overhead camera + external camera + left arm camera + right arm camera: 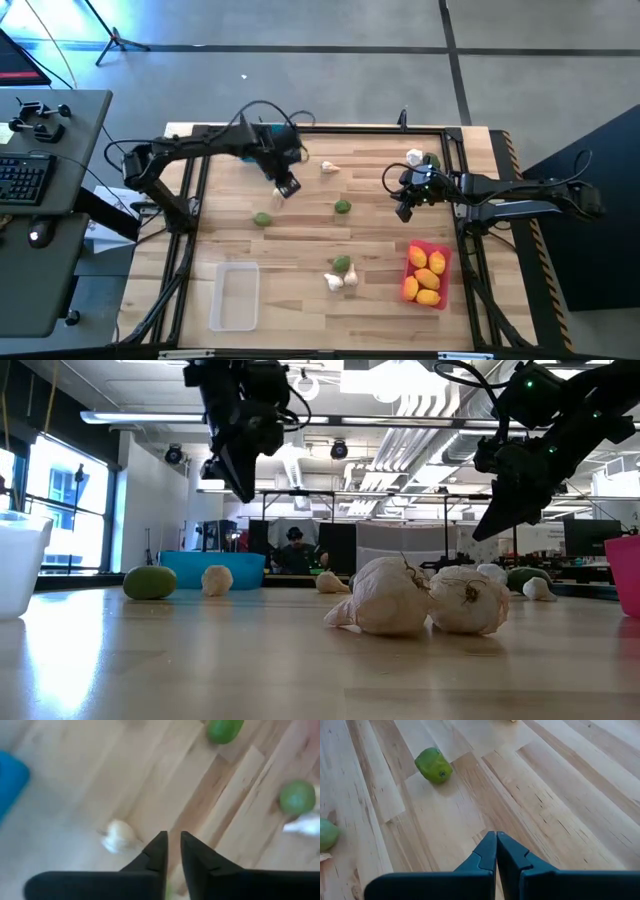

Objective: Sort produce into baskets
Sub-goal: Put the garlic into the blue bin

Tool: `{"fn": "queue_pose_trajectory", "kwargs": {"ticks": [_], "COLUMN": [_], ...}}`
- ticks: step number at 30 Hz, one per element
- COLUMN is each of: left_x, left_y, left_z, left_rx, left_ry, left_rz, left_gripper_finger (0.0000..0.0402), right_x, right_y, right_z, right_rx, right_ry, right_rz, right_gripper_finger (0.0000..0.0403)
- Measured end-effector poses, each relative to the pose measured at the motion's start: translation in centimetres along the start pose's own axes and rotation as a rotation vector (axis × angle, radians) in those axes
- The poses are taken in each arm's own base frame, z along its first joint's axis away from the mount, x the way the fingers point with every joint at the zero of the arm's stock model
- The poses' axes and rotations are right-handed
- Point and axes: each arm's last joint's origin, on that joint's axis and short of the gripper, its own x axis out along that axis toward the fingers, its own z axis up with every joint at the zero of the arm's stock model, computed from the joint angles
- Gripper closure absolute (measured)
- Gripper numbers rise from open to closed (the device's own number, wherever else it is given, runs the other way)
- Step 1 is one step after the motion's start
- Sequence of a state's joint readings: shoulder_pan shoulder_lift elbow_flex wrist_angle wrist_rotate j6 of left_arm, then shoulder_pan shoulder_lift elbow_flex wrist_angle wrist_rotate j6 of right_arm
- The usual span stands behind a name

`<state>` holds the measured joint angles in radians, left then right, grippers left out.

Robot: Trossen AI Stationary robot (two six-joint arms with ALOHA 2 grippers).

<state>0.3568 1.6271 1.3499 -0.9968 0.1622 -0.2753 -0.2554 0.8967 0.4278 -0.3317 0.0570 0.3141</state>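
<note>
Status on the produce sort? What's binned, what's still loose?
Done: yellow fruits sit in the red basket. In hand: nothing; the left gripper hangs almost closed and empty above the table, the right gripper is shut and empty. Left: green fruits and garlic bulbs lie loose on the table; the clear basket looks empty.

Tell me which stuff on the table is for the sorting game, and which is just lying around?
For the game:
- red basket holding yellow lemons
- clear basket
- blue basket
- green fruits
- garlic bulbs

Just lying around:
- keyboard on the side desk
- tripod on the floor
</note>
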Motion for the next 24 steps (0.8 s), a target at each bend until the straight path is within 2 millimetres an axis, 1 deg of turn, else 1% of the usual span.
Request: {"fn": "queue_pose_trajectory", "kwargs": {"ticks": [3, 5, 10, 14, 18, 24], "left_x": [0.7, 1.3, 2.7, 4.5, 6.5, 8.7], "left_y": [-1.2, -1.6, -1.3, -0.6, 0.5, 1.7], "left_z": [-0.3, -0.4, -0.6, -1.2, -2.1, -2.7], "left_rx": [-0.16, -0.242, -0.34, -0.374, -0.398, -0.42], "left_ry": [0.011, 0.014, 0.056, 0.089, 0.145, 0.123], "left_rz": [0.04, 0.073, 0.196, 0.255, 0.298, 0.324], "left_gripper_finger": [0.0325, 0.03, 0.0239, 0.0197, 0.0175, 0.0169], "right_x": [0.0, 0.0, 0.0, 0.0, 0.0, 0.0], "right_y": [0.0, 0.0, 0.0, 0.0, 0.0, 0.0], "right_z": [0.0, 0.0, 0.0, 0.0, 0.0, 0.0], "right_rx": [0.0, 0.0, -0.004, -0.008, -0.008, -0.008], "right_ry": [0.0, 0.0, 0.001, 0.002, 0.002, 0.003], "right_rz": [0.0, 0.0, 0.005, 0.009, 0.01, 0.012], "right_gripper_finger": [0.0403, 0.0403, 0.0403, 0.0403, 0.0403, 0.0403]}}
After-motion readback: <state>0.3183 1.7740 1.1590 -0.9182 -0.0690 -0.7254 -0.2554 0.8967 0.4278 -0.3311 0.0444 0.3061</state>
